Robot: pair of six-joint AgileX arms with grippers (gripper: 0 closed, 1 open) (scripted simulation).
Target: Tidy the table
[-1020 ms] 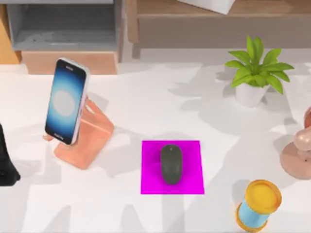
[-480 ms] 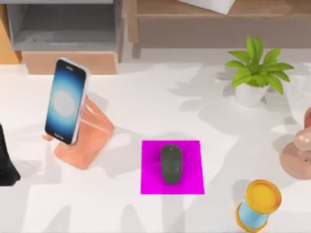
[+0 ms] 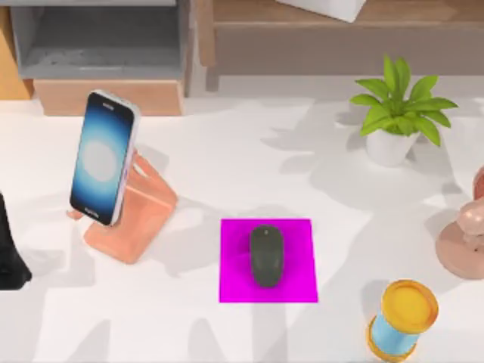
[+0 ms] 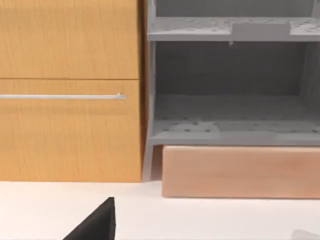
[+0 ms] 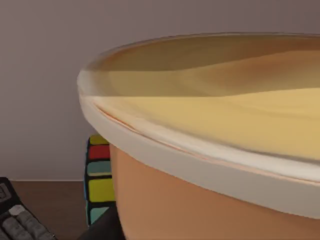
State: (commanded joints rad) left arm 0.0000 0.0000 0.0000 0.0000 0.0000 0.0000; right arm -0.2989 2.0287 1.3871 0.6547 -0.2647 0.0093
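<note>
The white table (image 3: 227, 159) carries a phone (image 3: 102, 157) leaning on a peach stand (image 3: 136, 219) at the left. A dark mouse (image 3: 266, 255) lies on a magenta mat (image 3: 299, 283) in the middle. My left arm (image 3: 9, 257) is parked at the table's left edge, and a dark part of its gripper (image 4: 95, 227) hangs low over the white top, facing the shelf unit (image 4: 230, 100). In the right wrist view a peach tub with a cream rim (image 5: 210, 150) is very close, with a dark part of my right gripper (image 5: 105, 230) below it.
A potted plant (image 3: 397, 113) stands at the back right. A pink rounded object (image 3: 463, 238) sits at the right edge and a yellow-topped blue cylinder (image 3: 401, 318) at the front right. The wooden shelf unit (image 3: 106, 53) lines the back. Beyond the tub are a coloured cube (image 5: 99, 180) and a keyboard (image 5: 20, 220).
</note>
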